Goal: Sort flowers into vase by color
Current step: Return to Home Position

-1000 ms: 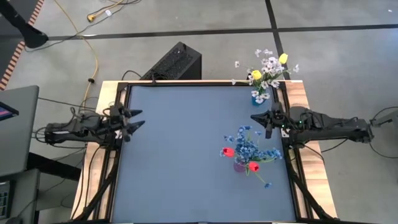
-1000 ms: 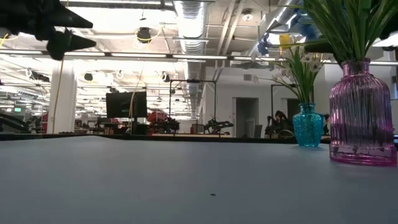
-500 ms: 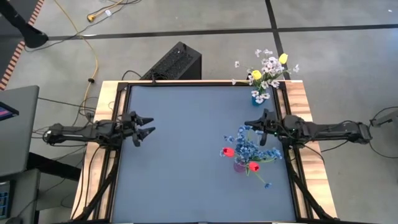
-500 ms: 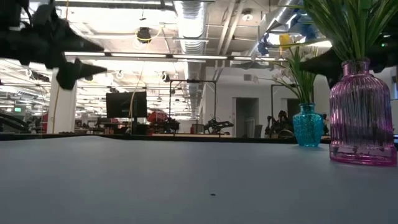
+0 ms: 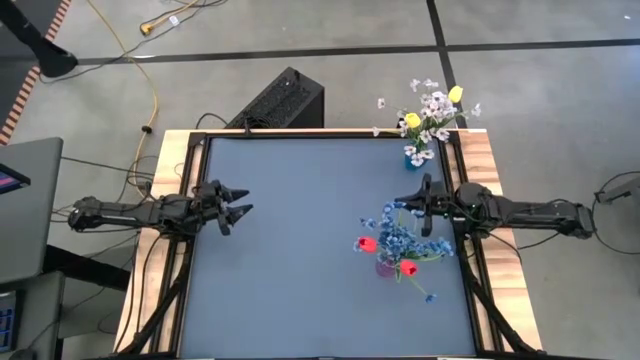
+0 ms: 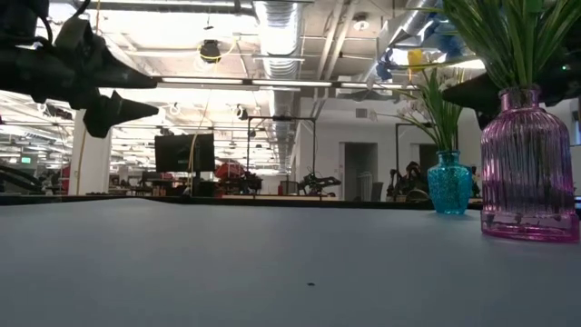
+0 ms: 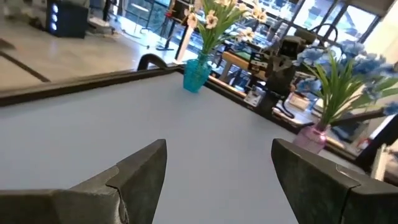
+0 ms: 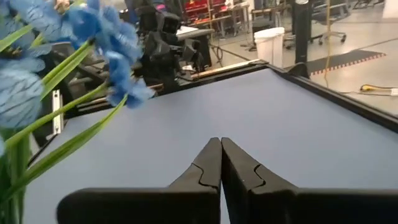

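A pink glass vase (image 6: 528, 168) stands on its base right of the table's middle and holds blue flower clusters (image 5: 400, 238) and two red buds (image 5: 367, 244). A teal vase (image 5: 414, 158) at the far right corner holds white sprays and yellow buds (image 5: 411, 120). My right gripper (image 5: 410, 200) hovers shut, close beside the blue clusters' far right side; in its wrist view (image 8: 221, 146) the blue flowers (image 8: 106, 37) lie off to one side, not between the fingers. My left gripper (image 5: 238, 205) hovers open over the table's left part, away from both vases (image 7: 217, 162).
The grey table top (image 5: 300, 260) has a raised dark frame along its edges. A black box (image 5: 285, 100) sits on the floor past the far edge. The table's middle and near part hold no objects. Leaves of the pink vase's bunch (image 6: 508, 36) spread wide above its neck.
My left gripper has moved from the left edge toward the table's right, out over the top. My right gripper has come down a little, close by the blue flowers. Vases and flowers stay put.
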`<state>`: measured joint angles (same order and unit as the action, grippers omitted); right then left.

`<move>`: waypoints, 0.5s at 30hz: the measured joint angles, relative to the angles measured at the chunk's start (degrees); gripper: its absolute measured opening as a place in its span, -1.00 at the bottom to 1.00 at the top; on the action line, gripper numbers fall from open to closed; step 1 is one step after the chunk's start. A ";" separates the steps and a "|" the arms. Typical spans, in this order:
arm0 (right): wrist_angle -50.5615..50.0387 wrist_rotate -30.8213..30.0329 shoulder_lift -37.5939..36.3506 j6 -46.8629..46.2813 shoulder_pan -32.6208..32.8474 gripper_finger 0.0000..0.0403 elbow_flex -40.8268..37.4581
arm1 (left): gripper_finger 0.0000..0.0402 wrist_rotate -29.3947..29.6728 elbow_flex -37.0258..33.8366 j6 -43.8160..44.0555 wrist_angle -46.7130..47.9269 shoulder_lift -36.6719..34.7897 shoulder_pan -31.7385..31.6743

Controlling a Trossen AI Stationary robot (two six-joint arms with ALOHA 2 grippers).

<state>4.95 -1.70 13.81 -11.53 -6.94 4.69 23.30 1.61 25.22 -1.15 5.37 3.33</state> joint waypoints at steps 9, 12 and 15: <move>-0.11 -1.86 -0.01 0.00 0.03 -0.70 0.00 | 0.39 -0.34 0.02 -8.31 0.07 0.00 -0.02; -0.24 -1.88 -0.01 0.00 0.04 -0.70 0.00 | 0.39 -0.36 0.02 -8.67 0.09 0.00 -0.02; -0.26 -1.88 -0.01 0.00 0.04 -0.69 0.00 | 0.39 -0.38 0.02 -8.25 0.11 0.00 -0.01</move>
<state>4.69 -3.57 13.80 -11.53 -6.90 4.69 22.92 1.63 16.98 -1.04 5.37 3.32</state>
